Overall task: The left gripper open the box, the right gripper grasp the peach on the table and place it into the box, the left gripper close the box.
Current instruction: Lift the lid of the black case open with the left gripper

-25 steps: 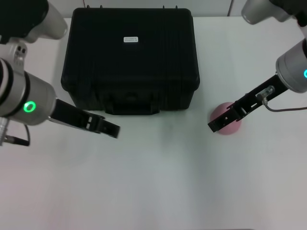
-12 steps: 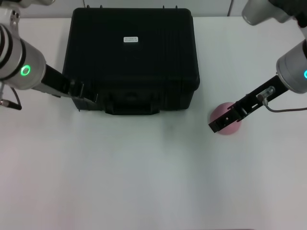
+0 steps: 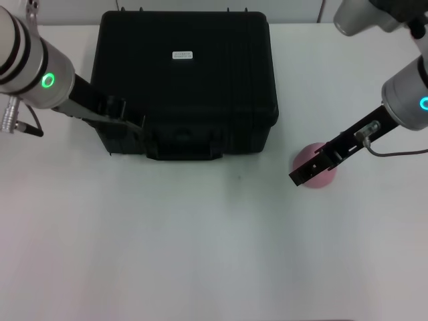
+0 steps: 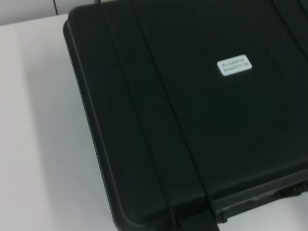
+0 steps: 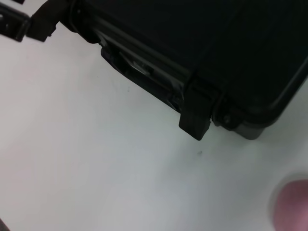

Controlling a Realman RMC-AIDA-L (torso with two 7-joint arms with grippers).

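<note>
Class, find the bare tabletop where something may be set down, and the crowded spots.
Free: the table before the box, between both arms. Crowded: the box's front-left corner, where the left gripper sits, and around the peach under the right gripper.

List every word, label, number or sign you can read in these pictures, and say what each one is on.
White label on the lid of the box: two short lines of dark print, too small and blurred to read in any view.
Left gripper, at the box's front left corner: pale marks, no legible text.
Right gripper, over the peach: no text.
Table: no text.
</note>
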